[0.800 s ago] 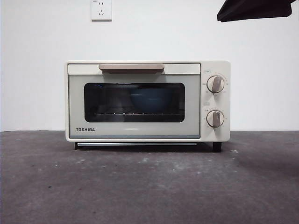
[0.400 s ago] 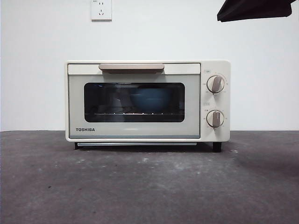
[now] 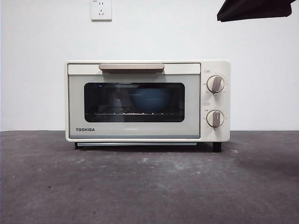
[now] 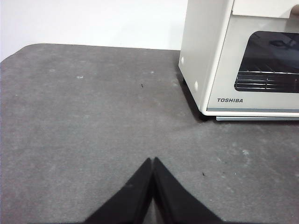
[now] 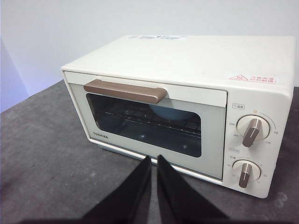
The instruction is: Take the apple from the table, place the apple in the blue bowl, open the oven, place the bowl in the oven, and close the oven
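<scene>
Oven [image 3: 147, 100] door closed, blue bowl [image 3: 149, 100] inside.
Both my jaws are pressed together, empty, above the surface [image 3: 149, 186].

Setting: robot test bench, lab-like. Evidence: bare white wall [image 3: 261, 70] with one socket [image 3: 101, 10]; plain dark grey table [image 3: 149, 186]; single toaster oven [image 3: 147, 100]; no household furnishings.

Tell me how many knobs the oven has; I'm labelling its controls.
2. Both sit on the oven's panel beside the glass door: the upper knob and the lower knob directly beneath it. Other sides aren't fully visible.
</scene>
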{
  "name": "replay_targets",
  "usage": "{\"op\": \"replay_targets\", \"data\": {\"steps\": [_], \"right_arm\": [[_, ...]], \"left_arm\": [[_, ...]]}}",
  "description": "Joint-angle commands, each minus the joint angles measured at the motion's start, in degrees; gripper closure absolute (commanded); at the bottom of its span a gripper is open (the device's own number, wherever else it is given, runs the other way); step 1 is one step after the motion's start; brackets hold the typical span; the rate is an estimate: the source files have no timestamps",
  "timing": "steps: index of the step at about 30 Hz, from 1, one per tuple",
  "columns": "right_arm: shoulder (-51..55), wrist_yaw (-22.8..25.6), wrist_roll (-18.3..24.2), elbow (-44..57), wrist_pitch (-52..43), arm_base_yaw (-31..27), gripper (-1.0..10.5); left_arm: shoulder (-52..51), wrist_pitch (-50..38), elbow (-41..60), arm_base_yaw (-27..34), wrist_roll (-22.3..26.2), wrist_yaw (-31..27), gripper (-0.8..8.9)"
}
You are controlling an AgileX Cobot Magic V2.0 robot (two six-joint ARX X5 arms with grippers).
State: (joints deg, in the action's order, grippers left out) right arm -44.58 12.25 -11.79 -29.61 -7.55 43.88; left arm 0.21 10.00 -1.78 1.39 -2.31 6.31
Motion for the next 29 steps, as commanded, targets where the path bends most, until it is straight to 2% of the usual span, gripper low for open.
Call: {"op": "replay_targets", "data": {"steps": [1,6,10,15,20,24,29], "right_arm": [[-0.2,0.22,0.5,-0.31,-0.57,0.57,9.4],[0.22,0.28,0.81,-0.31,-0.55,0.44,9.4],[3.54,-0.04,1.86,-0.28,0.26,-3.19,9.4],[7.23,-6.97,2.64,-0.22,5.2,-12.15,9.4],[14.03,-13.03,6.78,2.25,7.34,-22.84,9.4],[20.96,-13.9,7.96,6.99,6.21,-29.29,9.4],[28.44,-13.81,8.33,14.49,3.13,-34.69,9.4]], "left_arm": [[-0.04,0.11,1.4,0.15,-0.11,0.04,8.06],[-0.04,0.11,1.4,0.15,-0.11,0.04,8.06],[-0.04,0.11,1.4,0.15,-0.11,0.04,8.06],[-0.04,0.11,1.4,0.15,-0.11,0.04,8.06],[-0.04,0.11,1.4,0.15,-0.11,0.04,8.06],[-0.04,0.11,1.4,0.15,-0.11,0.04,8.06],[-0.04,0.11,1.4,0.15,-0.11,0.04,8.06]]}}
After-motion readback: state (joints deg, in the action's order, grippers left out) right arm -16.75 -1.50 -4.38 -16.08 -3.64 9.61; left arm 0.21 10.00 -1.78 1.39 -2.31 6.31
